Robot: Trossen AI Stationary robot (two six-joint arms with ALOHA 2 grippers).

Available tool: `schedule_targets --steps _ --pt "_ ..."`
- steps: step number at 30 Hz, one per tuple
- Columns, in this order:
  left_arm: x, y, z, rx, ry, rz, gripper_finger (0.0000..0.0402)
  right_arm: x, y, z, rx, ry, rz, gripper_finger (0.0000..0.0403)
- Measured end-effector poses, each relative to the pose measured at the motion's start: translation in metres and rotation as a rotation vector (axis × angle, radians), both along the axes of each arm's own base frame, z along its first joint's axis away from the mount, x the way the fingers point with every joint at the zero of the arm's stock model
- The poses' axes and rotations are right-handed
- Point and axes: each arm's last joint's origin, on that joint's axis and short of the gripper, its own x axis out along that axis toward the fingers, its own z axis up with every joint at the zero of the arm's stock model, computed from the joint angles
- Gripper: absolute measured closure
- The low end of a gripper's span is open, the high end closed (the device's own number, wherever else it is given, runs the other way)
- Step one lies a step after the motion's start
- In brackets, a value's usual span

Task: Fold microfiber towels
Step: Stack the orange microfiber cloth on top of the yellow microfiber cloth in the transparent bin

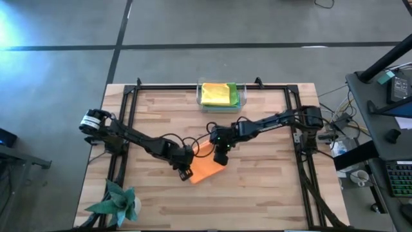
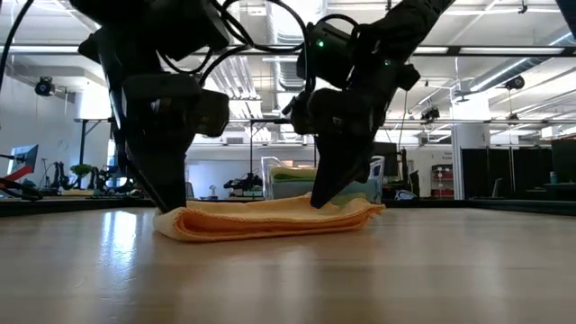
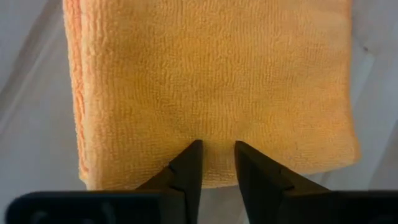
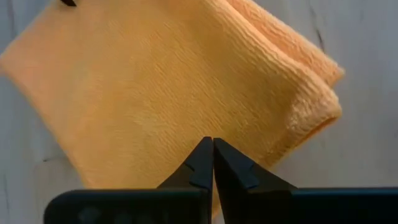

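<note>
mid-table, both claws press the folded orange towel (image 1: 207,169) edges.

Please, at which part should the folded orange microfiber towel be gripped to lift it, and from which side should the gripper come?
Probably at a corner of the folded orange microfiber towel, coming from above. It lies flat on the wooden table in stacked layers, so a pinch at a corner could catch all layers together. The left gripper already stands over one edge, fingers slightly apart.

- I see the folded orange microfiber towel (image 1: 207,167) at the wooden table's (image 1: 270,187) centre.
- Left gripper (image 1: 187,173) at its left edge, right gripper (image 1: 220,158) on its far corner.
- Clear bin (image 1: 198,96) of stacked towels (image 1: 217,94) behind.
</note>
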Motion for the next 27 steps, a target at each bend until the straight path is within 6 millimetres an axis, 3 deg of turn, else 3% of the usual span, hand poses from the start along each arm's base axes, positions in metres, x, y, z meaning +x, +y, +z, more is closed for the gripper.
schedule_targets --steps 14,27 --pt "0.000 0.017 -0.007 0.091 0.035 0.073 0.0393 -0.002 0.005 -0.015 0.125 0.091 -0.197 0.0394" --pt "0.006 0.042 -0.008 0.249 0.004 -0.063 0.0401 -0.008 0.056 -0.015 0.225 0.162 -0.374 0.0394"
